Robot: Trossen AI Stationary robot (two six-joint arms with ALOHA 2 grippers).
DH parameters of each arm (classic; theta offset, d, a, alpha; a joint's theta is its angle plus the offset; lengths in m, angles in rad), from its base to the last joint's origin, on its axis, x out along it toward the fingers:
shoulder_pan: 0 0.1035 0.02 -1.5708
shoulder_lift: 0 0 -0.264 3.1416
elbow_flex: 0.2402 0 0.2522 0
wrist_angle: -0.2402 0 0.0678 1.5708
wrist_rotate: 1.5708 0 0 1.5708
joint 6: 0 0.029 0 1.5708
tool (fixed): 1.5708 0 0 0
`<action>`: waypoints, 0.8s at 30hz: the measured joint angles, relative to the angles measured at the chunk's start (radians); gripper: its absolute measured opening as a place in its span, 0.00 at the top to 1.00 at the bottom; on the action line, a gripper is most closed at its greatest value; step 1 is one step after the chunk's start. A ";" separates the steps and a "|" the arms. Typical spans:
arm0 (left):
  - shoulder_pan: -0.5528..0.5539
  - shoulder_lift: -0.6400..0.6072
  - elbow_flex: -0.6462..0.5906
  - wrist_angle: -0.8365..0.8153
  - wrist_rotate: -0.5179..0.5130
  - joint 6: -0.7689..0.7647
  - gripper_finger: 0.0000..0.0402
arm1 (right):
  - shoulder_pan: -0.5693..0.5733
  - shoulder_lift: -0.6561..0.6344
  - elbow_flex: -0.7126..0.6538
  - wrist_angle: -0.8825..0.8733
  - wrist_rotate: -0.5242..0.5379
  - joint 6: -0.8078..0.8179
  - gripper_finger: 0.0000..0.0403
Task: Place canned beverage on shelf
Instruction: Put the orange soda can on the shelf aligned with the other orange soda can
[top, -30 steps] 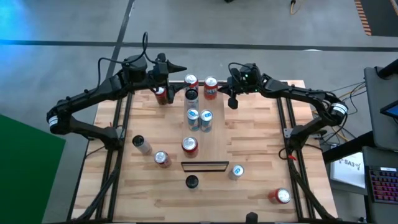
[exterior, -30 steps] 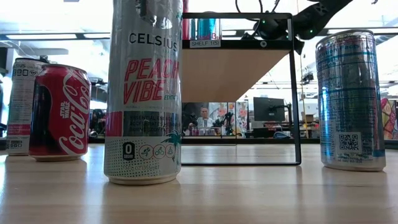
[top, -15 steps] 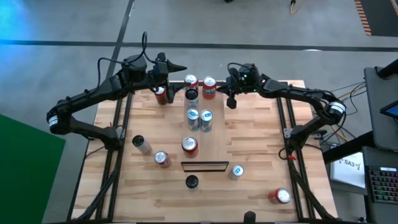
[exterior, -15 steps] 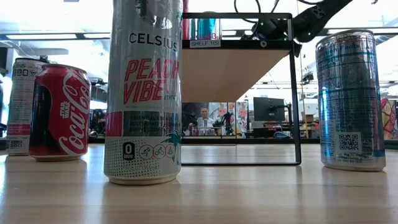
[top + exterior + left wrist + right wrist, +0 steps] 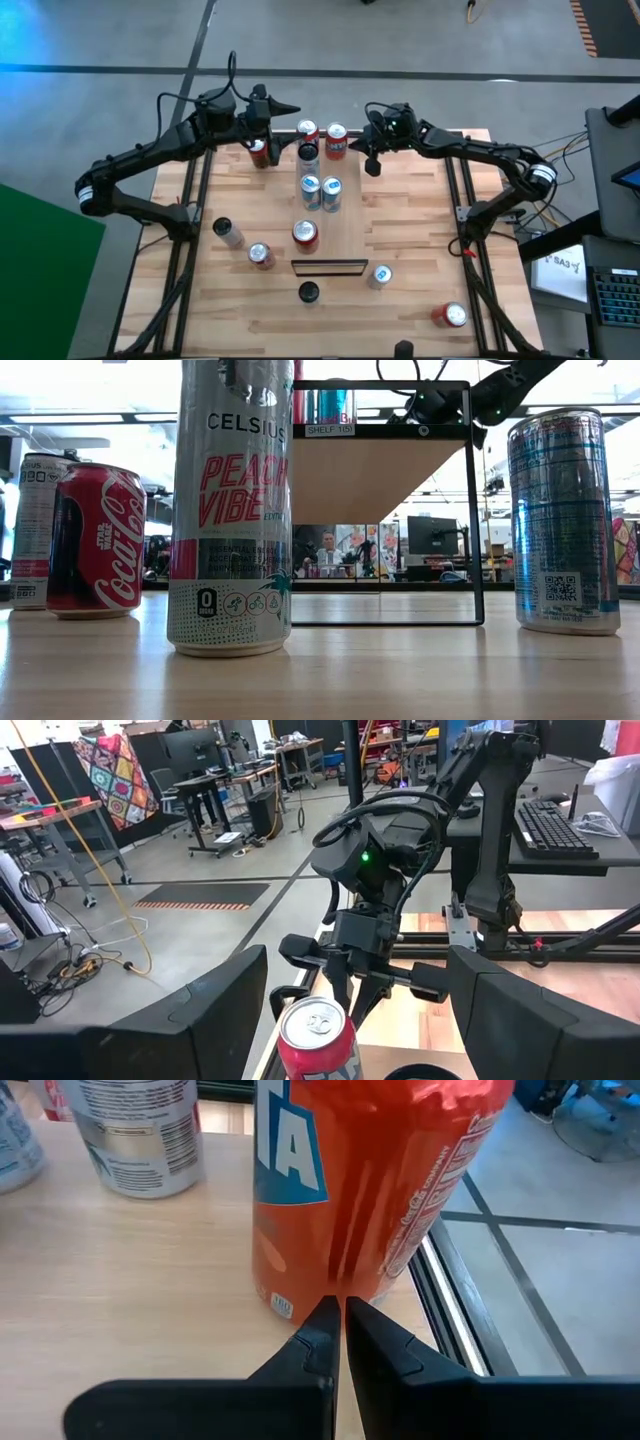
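Orange can point(image 5: 370, 1190) stands on the shelf point(image 5: 350, 215) at twelve o'clock; your right pincer point(image 5: 337, 1330), fingers together, touches it. Left pincer point(image 5: 258, 140) is part open and holds nothing.

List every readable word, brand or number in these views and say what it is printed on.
"CELSIUS", "PEACH VIBE", "0": tall white can in the low view.
"Coca-Cola", "STAR WARS": red can.
"SHELF 1(5)": small tag on the shelf front edge.
"SA3": white sheet beside the table.
Orange can: "TA" in large letters.
Silver can: a QR code, fine print too small.
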 joint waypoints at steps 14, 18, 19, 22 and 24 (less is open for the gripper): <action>0.000 0.000 0.000 0.008 0.000 0.018 0.31 | 0.021 -0.012 0.001 0.022 0.001 0.007 0.97; 0.000 0.000 0.000 0.008 0.000 0.018 0.31 | 0.022 -0.012 0.001 0.047 0.000 0.012 0.97; 0.000 0.000 0.000 0.008 0.000 0.018 0.31 | 0.022 -0.012 0.001 0.053 0.000 0.014 0.97; 0.000 0.000 0.000 0.008 0.000 0.018 0.31 | 0.022 -0.011 0.001 0.061 0.000 0.016 0.97; 0.000 0.000 0.000 0.008 0.000 0.018 0.31 | 0.022 -0.005 0.001 0.061 0.000 0.017 0.97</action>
